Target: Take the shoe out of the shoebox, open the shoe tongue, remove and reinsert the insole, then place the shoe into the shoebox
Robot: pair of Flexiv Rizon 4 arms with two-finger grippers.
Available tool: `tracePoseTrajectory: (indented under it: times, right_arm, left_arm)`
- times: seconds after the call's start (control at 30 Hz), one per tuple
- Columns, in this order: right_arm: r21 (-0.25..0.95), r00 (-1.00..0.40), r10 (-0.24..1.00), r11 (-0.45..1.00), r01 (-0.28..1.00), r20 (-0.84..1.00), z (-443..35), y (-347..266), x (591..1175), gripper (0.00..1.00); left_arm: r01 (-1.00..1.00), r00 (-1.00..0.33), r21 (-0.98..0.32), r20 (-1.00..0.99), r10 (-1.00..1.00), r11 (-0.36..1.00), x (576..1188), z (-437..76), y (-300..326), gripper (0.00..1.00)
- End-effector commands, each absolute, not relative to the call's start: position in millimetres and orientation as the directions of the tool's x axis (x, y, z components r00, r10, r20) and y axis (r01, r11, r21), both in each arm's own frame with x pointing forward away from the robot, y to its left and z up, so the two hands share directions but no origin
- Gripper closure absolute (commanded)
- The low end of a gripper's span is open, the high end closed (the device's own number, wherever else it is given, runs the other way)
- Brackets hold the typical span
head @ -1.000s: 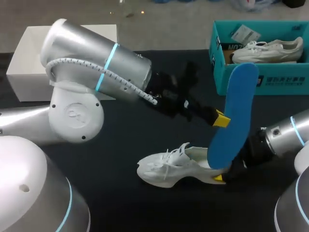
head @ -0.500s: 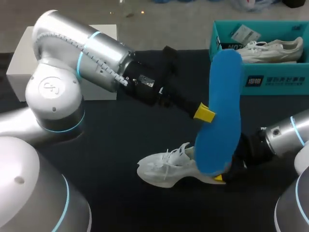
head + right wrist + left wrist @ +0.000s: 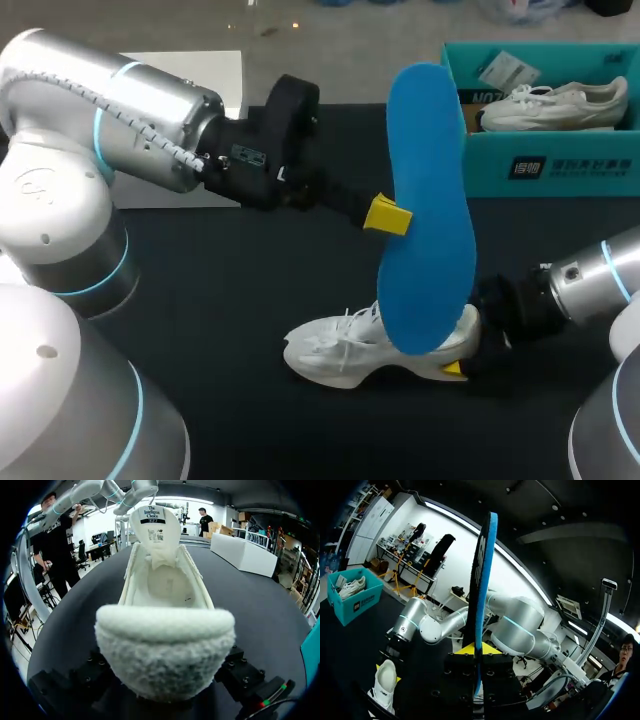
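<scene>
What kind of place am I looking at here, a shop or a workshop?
Probably a robotics lab bench, not a shop: over a black table the left gripper holds a blue insole, the right gripper holds a white shoe by its heel, near a teal shoebox.

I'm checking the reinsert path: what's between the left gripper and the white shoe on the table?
Only the blue insole, which the left gripper grips by its edge. In the head view, its lower end hangs over the shoe.

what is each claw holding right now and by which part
The left claw grips the blue insole at one long edge, about midway along it. The right claw holds the white shoe by its heel.
</scene>
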State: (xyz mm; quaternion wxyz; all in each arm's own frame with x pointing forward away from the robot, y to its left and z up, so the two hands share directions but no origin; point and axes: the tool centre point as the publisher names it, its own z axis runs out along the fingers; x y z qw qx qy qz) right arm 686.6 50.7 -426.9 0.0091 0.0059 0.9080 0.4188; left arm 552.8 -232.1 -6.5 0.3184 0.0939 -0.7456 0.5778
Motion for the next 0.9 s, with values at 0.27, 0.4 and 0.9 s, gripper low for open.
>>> tracePoseTrajectory:
  times: [0.27, 0.4, 0.9]
  right_arm:
    - [0.758, -1.000, 0.020, 0.653, 0.003, -0.013, -428, 52, 686, 1.00]
    - [0.758, -1.000, 0.020, 0.653, 0.003, -0.013, -428, 52, 686, 1.00]
    - [0.758, -1.000, 0.020, 0.653, 0.003, -0.013, -428, 52, 686, 1.00]
  left_arm:
    - [-0.510, -0.785, -0.801, 0.582, 0.212, 0.313, 543, 13, -222, 1.00]
    - [-0.512, -0.784, -0.801, 0.583, 0.211, 0.311, 546, 12, -221, 1.00]
    - [-0.512, -0.784, -0.801, 0.583, 0.211, 0.311, 546, 12, -221, 1.00]
